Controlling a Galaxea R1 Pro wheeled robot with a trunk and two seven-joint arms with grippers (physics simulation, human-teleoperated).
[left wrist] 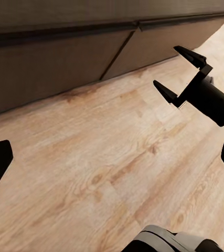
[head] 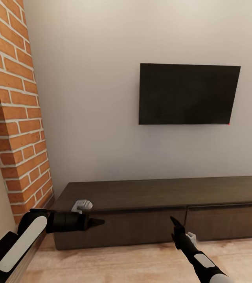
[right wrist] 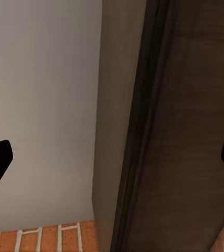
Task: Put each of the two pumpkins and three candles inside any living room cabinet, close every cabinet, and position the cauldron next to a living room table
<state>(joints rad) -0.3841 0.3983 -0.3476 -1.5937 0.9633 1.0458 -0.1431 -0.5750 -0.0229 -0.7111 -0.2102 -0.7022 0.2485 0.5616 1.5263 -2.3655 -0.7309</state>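
- Head view: cabinet (head: pixel 161 196), long, low, dark-brown wood grain, matte flat top, two handle-less drawer fronts flush and shut, standing against a pale smooth wall.
- Television (head: pixel 188 94), flat black rectangle, mounted above.
- Brick column (head: pixel 15 118), red, rough, pale mortar, at left.
- Floor (head: pixel 122 263), light wood planks.
- Left gripper (head: pixel 98 222), black, pointed; fingers wide apart, empty.
- Right gripper (left wrist: pixel 182 73), black tapered fingers spread, empty, before the drawer fronts.
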